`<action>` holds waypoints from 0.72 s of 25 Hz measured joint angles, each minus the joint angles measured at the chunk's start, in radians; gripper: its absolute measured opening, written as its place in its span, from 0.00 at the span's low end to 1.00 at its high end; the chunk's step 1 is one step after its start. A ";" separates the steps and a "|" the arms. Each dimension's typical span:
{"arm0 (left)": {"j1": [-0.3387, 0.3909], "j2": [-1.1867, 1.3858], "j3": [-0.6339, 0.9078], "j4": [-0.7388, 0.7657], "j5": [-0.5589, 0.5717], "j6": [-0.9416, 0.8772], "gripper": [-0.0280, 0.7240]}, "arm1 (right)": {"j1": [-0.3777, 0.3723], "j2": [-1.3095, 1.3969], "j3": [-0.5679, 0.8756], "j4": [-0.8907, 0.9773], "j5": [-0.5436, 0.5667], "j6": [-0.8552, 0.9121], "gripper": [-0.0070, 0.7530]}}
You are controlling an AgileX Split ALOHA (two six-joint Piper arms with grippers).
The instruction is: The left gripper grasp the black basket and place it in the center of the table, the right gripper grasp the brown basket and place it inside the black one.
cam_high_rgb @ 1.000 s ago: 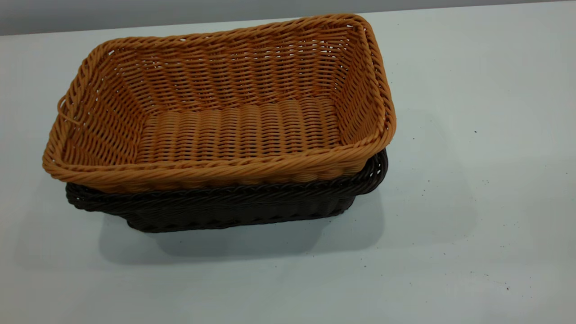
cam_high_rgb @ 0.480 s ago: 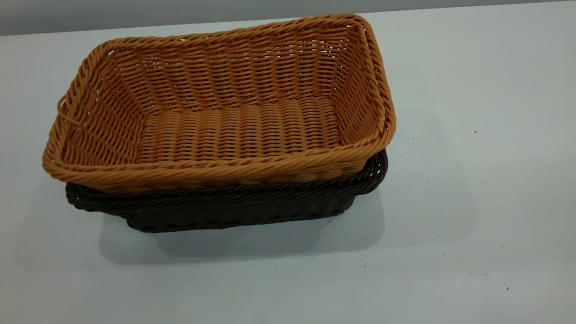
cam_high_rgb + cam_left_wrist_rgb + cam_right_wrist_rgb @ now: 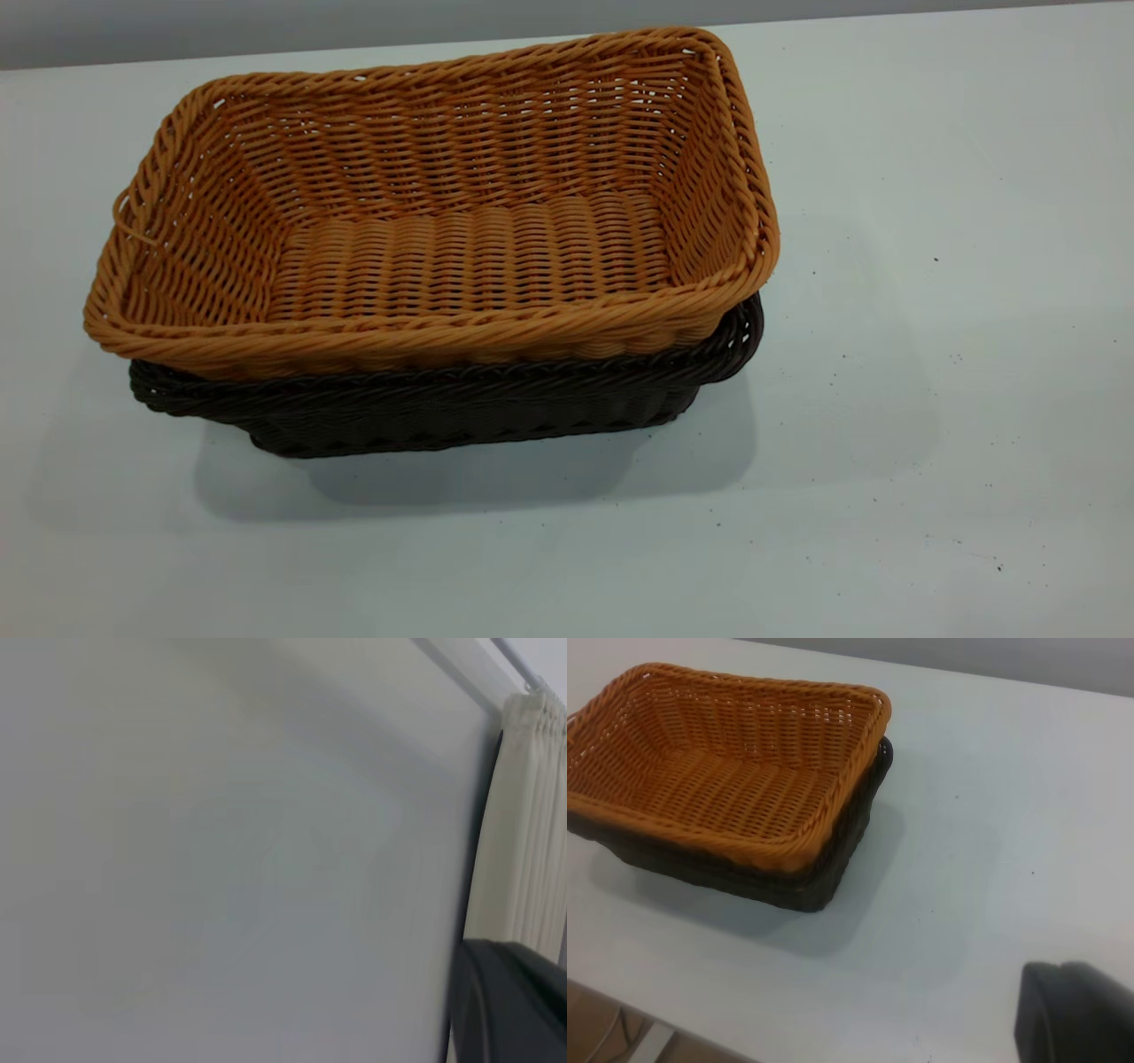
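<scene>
Change over the last second: none visible. Exterior view matches both earlier frames; baskets have not shifted, no arm has come into that view.

Position: rectangular orange-tan woven brown basket (image 3: 461, 239) sits nested inside the rectangular very dark brown-black woven black basket (image 3: 496, 403). Only the dark basket's braided rim and lower wall show beneath the tan one. Tan rim rides above the dark rim, overhanging slightly at the near long side, so seating looks a little proud, not fully sunk. Pair stands on the flat pale grey-white table (image 3: 930, 443), toward its far edge and left of mid-width in the exterior view; right wrist view shows the pair (image 3: 735, 771) well apart from that arm.

Grippers: neither claw visible. Left wrist view shows only blank pale surface, a pleated cream curtain (image 3: 532, 815) and a dark housing corner (image 3: 514, 1001). Right wrist view shows a similar dark corner. Whether fingers are spread or pressed together: cannot tell, both out of frame.

Judgement: stacking appears done; arms appear to be clear of the load. No further step evident.

Materials: both baskets wicker-style, open-weave sloping sides, tighter ribbed floor, thick twisted rim, rounded corners. Loose strand end sticks out at the tan basket's left short side. Tabletop smooth, matt, w/ scattered small dark specks (image 3: 935, 260).
</scene>
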 joint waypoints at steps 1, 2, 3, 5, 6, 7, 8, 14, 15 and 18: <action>0.000 0.000 0.002 0.013 -0.002 0.000 0.04 | 0.000 0.000 0.000 0.000 0.000 0.000 0.01; 0.000 0.000 0.004 0.036 0.000 0.000 0.04 | 0.000 0.000 0.000 0.000 0.000 0.000 0.01; 0.000 0.000 0.004 0.070 0.012 0.000 0.04 | 0.000 0.000 0.000 0.000 0.000 0.000 0.01; 0.000 0.000 0.004 0.153 0.044 0.000 0.04 | 0.000 0.000 0.000 0.000 0.000 0.000 0.01; 0.000 0.000 0.004 0.210 0.053 -0.005 0.04 | 0.000 0.000 0.000 0.000 0.000 0.000 0.01; 0.001 0.000 0.004 0.263 0.064 -0.022 0.04 | 0.000 0.000 0.000 0.000 0.000 0.000 0.01; 0.001 0.000 0.004 0.336 0.088 -0.050 0.04 | 0.000 0.000 0.000 0.000 0.000 0.000 0.01; 0.001 0.000 -0.042 0.881 0.418 -0.361 0.04 | 0.000 0.000 0.000 0.000 0.000 0.000 0.01; 0.001 0.000 -0.048 0.975 0.502 -0.443 0.04 | 0.000 0.000 0.000 0.000 0.000 0.000 0.01; 0.001 0.000 -0.056 1.204 0.726 -0.726 0.04 | 0.000 0.000 0.000 0.000 0.000 0.000 0.01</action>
